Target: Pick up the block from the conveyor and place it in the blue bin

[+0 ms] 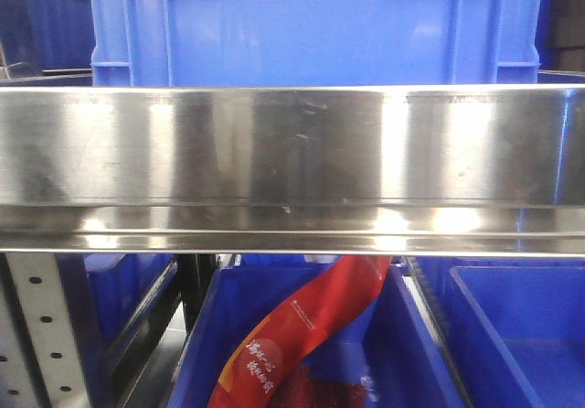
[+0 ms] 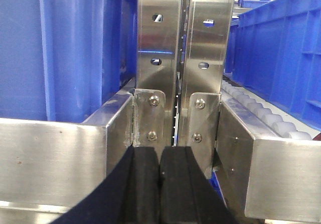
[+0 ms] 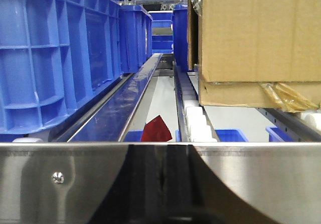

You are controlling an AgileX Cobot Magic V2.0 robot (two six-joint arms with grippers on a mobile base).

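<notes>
The block is out of view in every frame, but roller conveyor tracks show in both wrist views. Several blue bins show: a large blue bin (image 1: 311,24) stands on a steel shelf rail (image 1: 292,152), and lower blue bins (image 1: 521,335) sit under it. In the left wrist view my left gripper (image 2: 160,154) has its black fingers (image 2: 143,179) pressed together with nothing between them, right in front of two steel uprights (image 2: 158,38). My right gripper (image 3: 161,152) appears as a dark shape against a steel rail (image 3: 261,179), its fingers together with only a thin slit.
A red printed packet (image 1: 302,335) lies in the lower middle bin. Blue crates (image 3: 55,58) line a roller track (image 3: 195,118) on the left, and a cardboard box (image 3: 256,38) sits on it at the right. A blue crate wall (image 2: 65,48) is close on the left.
</notes>
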